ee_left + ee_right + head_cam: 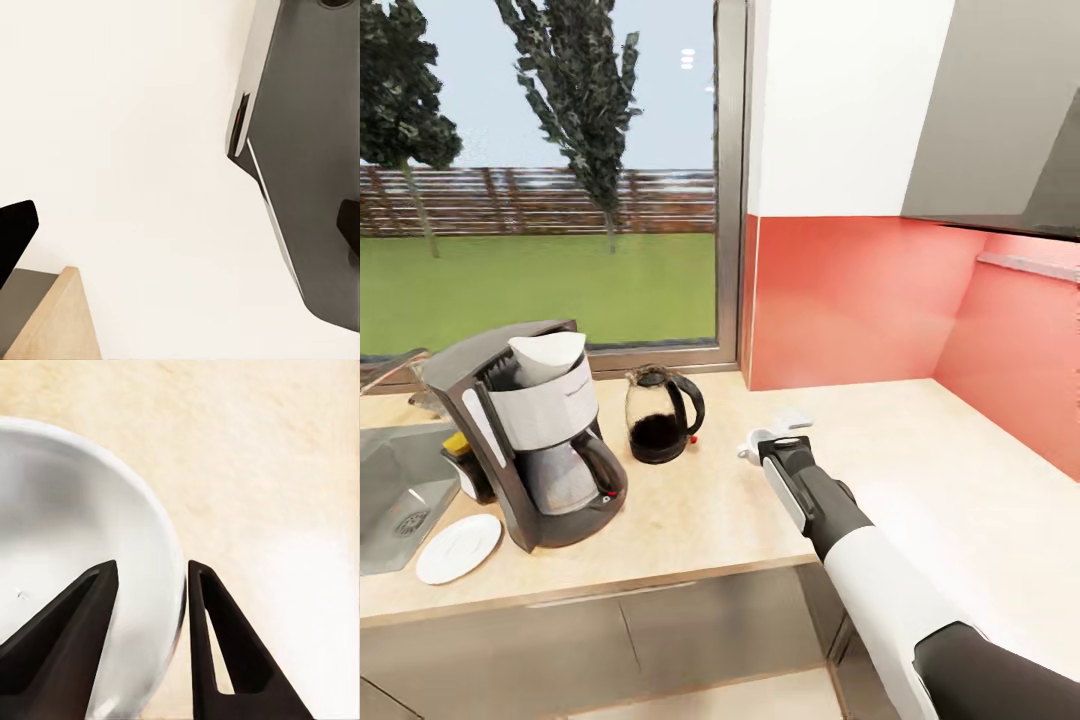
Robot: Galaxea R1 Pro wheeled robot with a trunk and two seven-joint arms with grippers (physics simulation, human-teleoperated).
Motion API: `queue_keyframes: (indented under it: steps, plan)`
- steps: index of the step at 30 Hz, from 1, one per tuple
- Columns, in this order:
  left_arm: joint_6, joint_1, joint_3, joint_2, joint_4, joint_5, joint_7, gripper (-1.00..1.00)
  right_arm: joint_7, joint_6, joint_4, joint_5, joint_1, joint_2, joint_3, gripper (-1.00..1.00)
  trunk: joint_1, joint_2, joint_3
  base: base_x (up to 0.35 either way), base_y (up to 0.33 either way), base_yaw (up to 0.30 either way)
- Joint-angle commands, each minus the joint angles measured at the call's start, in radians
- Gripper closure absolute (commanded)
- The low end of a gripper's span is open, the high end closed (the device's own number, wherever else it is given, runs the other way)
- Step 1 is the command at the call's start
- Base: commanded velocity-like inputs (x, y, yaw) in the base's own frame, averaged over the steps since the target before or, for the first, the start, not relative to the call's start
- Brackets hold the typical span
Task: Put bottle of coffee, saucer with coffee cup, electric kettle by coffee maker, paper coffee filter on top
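Note:
The coffee maker (545, 450) stands on the kitchen countertop (880, 450) beside the sink, with the white paper coffee filter (548, 357) in its top. The electric kettle (660, 415) stands just right of it. The bottle of coffee (462, 457) peeks out behind its left side. The saucer (458, 547) lies bare at the front left. Right of the kettle, my right gripper (757, 446) reaches down onto the coffee cup (82, 532). One finger is inside the rim and one outside, pinching the wall (150, 566). My left gripper (180, 229) is open, away from the counter.
A grey steel sink (390, 490) is set into the worktop at the far left. A window and red backsplash (850, 300) run behind the counter, and a dark wall cabinet (1000, 110) hangs at the upper right. Dark cabinet fronts (660, 630) run below the counter's edge.

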Motion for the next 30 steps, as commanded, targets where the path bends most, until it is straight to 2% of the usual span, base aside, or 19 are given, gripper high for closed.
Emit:
queue_keyframes:
  steps: [1, 8, 19, 30]
  plan:
    - [-0.001, -0.001, 0.006, 0.0, 0.0, -0.003, 0.002, -1.0, -0.007, 0.002, -0.001, -0.011, -0.001, 0.0, 0.004, 1.0, 0.0, -0.002, -0.002, -0.33, -0.013, 0.0]
    - [0.001, -0.001, 0.007, 0.002, -0.001, -0.002, 0.002, -1.0, -0.007, 0.002, 0.001, -0.012, -0.001, 0.0, 0.004, 1.0, 0.0, -0.002, -0.002, -0.333, 0.033, 0.0]
    - [0.0, -0.003, 0.008, 0.007, -0.003, -0.002, 0.002, -1.0, -0.007, 0.001, 0.038, -0.015, -0.001, 0.002, 0.005, 1.0, 0.0, -0.002, -0.002, -0.269, 0.228, 0.0]
    - [0.0, -0.004, 0.008, 0.008, -0.003, -0.002, 0.002, -1.0, -0.007, 0.001, 0.041, -0.016, -0.001, 0.002, 0.005, 1.0, 0.0, -0.002, -0.002, -0.029, 0.329, 0.0]
